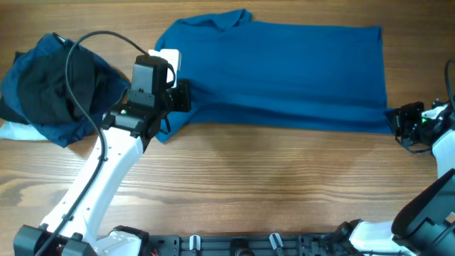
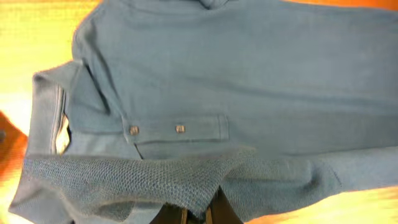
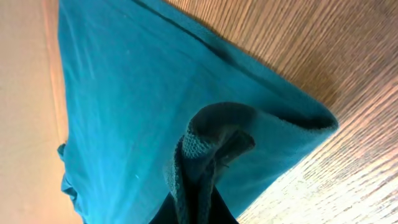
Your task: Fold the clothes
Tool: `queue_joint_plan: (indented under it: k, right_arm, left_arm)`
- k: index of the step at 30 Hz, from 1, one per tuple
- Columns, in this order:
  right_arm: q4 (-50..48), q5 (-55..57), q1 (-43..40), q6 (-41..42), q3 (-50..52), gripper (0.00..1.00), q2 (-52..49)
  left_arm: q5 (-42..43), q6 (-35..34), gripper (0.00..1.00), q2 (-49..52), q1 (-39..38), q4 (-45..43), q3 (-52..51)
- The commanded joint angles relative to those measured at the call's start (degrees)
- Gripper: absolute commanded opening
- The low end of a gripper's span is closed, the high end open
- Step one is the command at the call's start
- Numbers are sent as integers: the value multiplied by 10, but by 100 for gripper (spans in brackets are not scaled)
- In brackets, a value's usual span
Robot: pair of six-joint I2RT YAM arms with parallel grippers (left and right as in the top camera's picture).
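1. While both arms pinch its opposite ends, the shirt (image 1: pixel 284 71) lies stretched flat along the far side of the table (image 1: pixel 249 185), collar to the left and hem to the right.
2. Left gripper (image 1: pixel 179 96) is clamped on a fold of fabric at the collar end, near the placket buttons (image 2: pixel 134 130); its wrist view shows cloth bunched between the jaws.
3. Right gripper (image 1: pixel 394 122) is closed on the near hem corner, with cloth puckered in its bite.
4. Holding both ends of the near edge likely lets the arms lift that edge together for a lengthwise fold.
5. Dark clothes sit in a pile (image 1: pixel 50 85) at the table's left end, beside the left arm, seemingly set aside.
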State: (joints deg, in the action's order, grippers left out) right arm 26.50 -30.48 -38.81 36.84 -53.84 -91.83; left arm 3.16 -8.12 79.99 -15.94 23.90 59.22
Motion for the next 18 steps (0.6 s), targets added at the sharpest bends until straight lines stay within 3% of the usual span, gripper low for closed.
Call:
queue_joint_plan:
  k: [1, 8, 9, 10, 11, 12, 14, 18]
  right_arm:
    - [-4, -10, 3, 8, -10, 4, -6]
    - [-7, -8, 3, 9, -10, 4, -6]
    - [-8, -8, 3, 9, -10, 4, -6]
    - [-8, -8, 3, 9, -10, 4, -6]
    - [-8, -8, 3, 8, -10, 4, -6]
    - [-8, -5, 3, 8, -10, 4, -6]
    - [-8, -4, 3, 9, -10, 4, -6]
    - [-7, -4, 3, 8, -11, 4, -6]
  left_arm:
    - [-15, 19, 4, 41, 3, -19, 9]
    - [-15, 19, 5, 94, 3, -79, 9]
    - [-15, 19, 19, 98, 3, -84, 10]
    - [-16, 19, 61, 101, 3, -87, 10]
    - [-17, 19, 83, 101, 4, -87, 10]
    - [-18, 17, 94, 100, 5, -86, 11]
    - [-17, -1, 100, 100, 10, -57, 25]
    - [-17, -16, 100, 100, 25, 31, 39]
